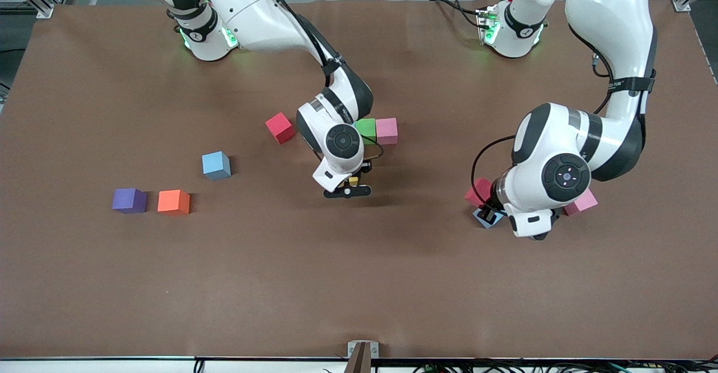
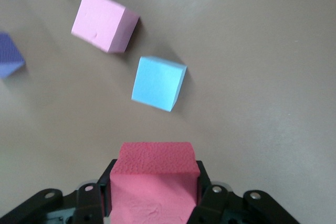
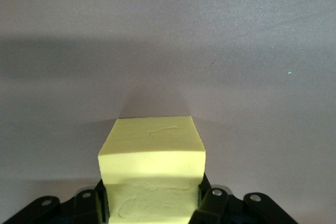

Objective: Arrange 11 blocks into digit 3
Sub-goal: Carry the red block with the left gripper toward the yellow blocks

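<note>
Fingers of my right gripper (image 3: 152,205) are clamped on a yellow block (image 3: 152,156) and my left gripper (image 2: 155,203) on a red block (image 2: 155,174), so I lower each squarely, keeping the light blue block (image 2: 157,83) ahead untouched.

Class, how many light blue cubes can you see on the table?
2. One light blue cube lies near the orange cube; another peeks out beneath the left arm. Others may be hidden.

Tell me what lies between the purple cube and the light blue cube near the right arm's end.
Orange cube sits beside purple cube, short of light blue cube; front view.
</note>
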`<move>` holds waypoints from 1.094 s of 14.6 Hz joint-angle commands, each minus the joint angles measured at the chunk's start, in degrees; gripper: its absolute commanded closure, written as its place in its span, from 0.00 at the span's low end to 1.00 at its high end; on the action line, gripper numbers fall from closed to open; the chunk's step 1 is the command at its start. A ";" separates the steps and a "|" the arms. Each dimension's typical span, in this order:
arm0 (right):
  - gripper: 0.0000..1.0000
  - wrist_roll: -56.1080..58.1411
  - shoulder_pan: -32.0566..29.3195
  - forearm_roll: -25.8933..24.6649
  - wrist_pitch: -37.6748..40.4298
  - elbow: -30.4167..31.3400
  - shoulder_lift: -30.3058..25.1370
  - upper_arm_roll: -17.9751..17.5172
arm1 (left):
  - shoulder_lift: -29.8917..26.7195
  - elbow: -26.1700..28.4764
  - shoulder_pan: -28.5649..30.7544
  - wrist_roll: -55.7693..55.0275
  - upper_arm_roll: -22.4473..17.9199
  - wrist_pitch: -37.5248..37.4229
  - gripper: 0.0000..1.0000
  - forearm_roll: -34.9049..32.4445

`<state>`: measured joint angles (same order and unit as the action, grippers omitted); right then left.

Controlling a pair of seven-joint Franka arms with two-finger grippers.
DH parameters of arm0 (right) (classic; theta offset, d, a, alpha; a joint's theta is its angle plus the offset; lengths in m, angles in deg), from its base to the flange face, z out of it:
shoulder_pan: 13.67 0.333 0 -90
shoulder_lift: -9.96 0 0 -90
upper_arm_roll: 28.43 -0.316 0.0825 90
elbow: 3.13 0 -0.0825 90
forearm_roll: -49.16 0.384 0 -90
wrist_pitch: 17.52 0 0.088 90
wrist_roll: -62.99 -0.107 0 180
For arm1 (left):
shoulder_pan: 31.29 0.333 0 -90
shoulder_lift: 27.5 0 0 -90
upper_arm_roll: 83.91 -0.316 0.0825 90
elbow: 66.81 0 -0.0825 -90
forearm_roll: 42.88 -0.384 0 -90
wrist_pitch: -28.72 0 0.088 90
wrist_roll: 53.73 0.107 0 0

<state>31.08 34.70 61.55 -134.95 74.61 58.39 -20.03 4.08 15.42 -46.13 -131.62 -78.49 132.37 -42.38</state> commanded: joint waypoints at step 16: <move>0.37 0.54 0.67 1.23 0.44 2.07 -1.50 0.47 | -0.03 19.80 -13.55 -46.46 2.22 30.30 0.75 -1.55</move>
<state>31.13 34.72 61.55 -134.72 74.64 58.38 -20.03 4.35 34.32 -58.47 -173.53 -75.87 161.49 -42.01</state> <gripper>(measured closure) 0.374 0.410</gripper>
